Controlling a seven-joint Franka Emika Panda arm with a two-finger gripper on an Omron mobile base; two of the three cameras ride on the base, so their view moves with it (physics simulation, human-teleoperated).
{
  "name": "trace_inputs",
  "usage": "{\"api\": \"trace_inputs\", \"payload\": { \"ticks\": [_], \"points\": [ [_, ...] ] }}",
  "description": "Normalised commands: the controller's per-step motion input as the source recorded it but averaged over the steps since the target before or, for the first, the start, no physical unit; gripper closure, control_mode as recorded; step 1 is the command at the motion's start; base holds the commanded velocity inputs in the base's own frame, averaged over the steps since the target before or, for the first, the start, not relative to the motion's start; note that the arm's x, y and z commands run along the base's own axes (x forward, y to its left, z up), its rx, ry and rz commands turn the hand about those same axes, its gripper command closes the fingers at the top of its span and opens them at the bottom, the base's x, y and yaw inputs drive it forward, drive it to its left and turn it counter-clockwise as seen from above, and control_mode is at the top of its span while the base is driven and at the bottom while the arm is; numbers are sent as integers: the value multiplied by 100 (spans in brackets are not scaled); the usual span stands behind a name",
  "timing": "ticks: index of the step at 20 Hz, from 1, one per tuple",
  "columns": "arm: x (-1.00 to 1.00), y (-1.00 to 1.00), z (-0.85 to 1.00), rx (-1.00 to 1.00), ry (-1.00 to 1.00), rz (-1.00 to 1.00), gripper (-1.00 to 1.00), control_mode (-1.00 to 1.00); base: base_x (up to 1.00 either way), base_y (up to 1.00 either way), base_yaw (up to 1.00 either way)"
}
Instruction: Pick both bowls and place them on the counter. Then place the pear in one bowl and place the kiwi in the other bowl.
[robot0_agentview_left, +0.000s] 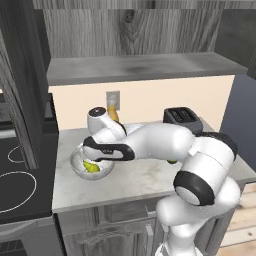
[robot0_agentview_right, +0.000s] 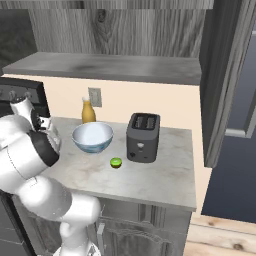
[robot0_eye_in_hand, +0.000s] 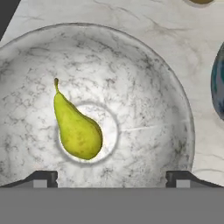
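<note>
Gripper (robot0_eye_in_hand: 112, 177): two dark fingertips spread wide at the bottom of the hand view, nothing between them, hanging over the marbled bowl.
Pear (robot0_eye_in_hand: 75, 127): small yellow-green, narrow neck and dark stem toward upper left of the hand view, lying on its side in the bowl's flat centre, touching neither fingertip. Left base view gives just a yellow-green patch (robot0_agentview_left: 91, 167) under the wrist.
Marbled bowl (robot0_eye_in_hand: 144, 87): wide round grey-white bowl, veined stone look, smooth rim, sits on the counter; centre-left in the left base view (robot0_agentview_left: 79, 169), half hidden by the arm.
Patterned bowl (robot0_agentview_right: 92, 137): white with blue-teal outside and pale blue inside, empty, centre-left of the right base view; the hand view catches a dark teal edge (robot0_eye_in_hand: 217, 85) at right.
Kiwi (robot0_agentview_right: 116, 162): small round lime-green fruit on the counter, just in front of the patterned bowl and beside the toaster.
Counter (robot0_agentview_right: 160, 177): flat light grey-white marbled slab.
Toaster (robot0_agentview_right: 142, 137): dark grey boxy two-slot, clear in the right base view; top shows behind the arm in the left base view (robot0_agentview_left: 182, 118).
Bottle (robot0_agentview_right: 88, 111): orange with pale cap, against the wall behind the patterned bowl.
</note>
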Motion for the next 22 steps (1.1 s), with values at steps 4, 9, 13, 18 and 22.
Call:
{"api": "trace_inputs", "payload": {
  "ticks": [4, 9, 13, 18, 22],
  "points": [
    [-41, -59, 37, 7, -2, -16, -100, -100, 0, 0, 0],
    [-54, -55, 38, 7, -4, -18, -100, -100, 0, 0, 0],
    [-59, -57, 19, 7, -3, -21, -100, -100, 0, 0, 0],
    [-49, -60, 3, 4, -2, -22, -100, -100, 0, 0, 0],
    [-24, -65, 0, 1, 0, -20, -100, -100, 0, 0, 0]
  ]
}}
